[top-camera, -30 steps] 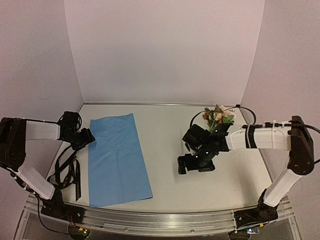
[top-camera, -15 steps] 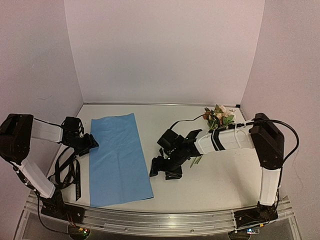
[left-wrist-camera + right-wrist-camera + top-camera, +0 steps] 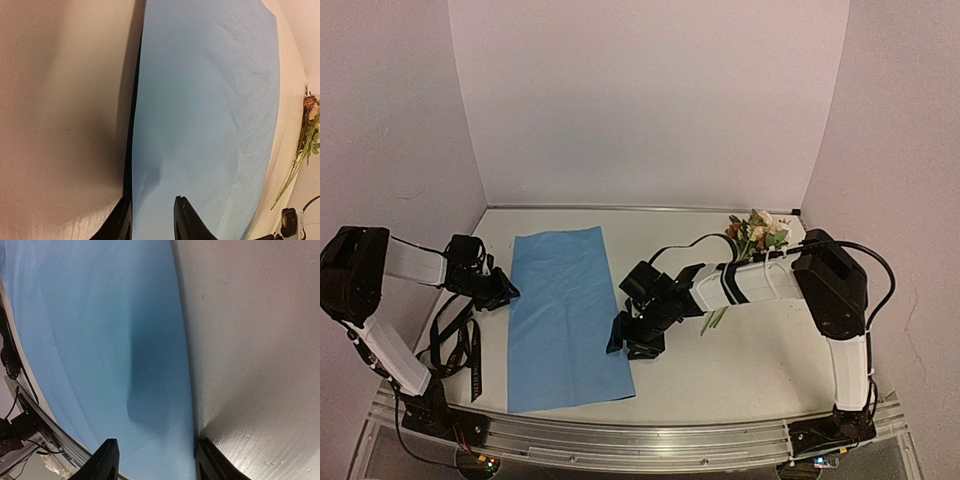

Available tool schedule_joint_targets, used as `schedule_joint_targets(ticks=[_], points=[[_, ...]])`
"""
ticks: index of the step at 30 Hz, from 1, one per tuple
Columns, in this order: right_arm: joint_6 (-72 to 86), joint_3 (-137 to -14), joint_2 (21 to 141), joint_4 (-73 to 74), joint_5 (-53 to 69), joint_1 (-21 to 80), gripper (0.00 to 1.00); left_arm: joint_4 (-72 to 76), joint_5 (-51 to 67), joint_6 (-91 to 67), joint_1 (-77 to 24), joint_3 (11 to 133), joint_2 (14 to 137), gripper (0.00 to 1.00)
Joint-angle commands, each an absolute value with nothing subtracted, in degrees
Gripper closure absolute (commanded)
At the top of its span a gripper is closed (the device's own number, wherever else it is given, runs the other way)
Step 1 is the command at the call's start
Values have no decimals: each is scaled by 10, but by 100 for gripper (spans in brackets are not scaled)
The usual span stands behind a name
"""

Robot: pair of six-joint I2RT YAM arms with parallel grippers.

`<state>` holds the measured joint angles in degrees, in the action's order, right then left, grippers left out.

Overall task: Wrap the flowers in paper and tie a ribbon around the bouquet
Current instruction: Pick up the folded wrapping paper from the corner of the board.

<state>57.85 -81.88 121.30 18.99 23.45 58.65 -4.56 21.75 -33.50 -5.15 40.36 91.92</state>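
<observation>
Fingers [image 3: 186, 222] of the left gripper [image 3: 506, 292] stand a little apart, one over the paper [image 3: 565, 320] and one over the bare table [image 3: 750, 370]. The sheet's left edge runs into the gap between them, and they have no pinch on it. The right gripper [image 3: 618, 338] is set the same way at the opposite long edge, lower in the frame. Its fingers [image 3: 106, 462] stand wider, and that edge lies between them, also ungripped.

The paper lies flat, blue face up, in the left half of the overhead view. The flowers [image 3: 755, 235] lie at the upper right, well apart from it, with their stems trailing down toward the middle. The ribbon [image 3: 455, 350] sits in loops at the lower left, just beside the sheet.

The step in hand looks like taking hold of the paper by both long edges, to shift or square it before any flowers go on. Wrapping and tying are not yet begun.

The next move calls for closing on a thin sheet that hugs the table, so each lower finger has to get under the edge rather than press it down. Once both sides grip, the arms should move together, or the sheet may crease or tear.
</observation>
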Motion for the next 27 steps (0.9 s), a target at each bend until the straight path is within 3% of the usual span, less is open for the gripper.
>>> schedule_joint_targets(ticks=[1,9,18,27], points=[[585,-835,1237,191,224,588,52,-57,254,-338,-48,406,888,77],[583,-844,1244,192,221,587,56,-74,283,-340,-49,424,865,99],[573,-872,1255,204,233,587,56,-121,324,-361,-67,501,798,100],[564,-909,1266,213,248,586,46,-138,310,-405,-155,566,794,100]])
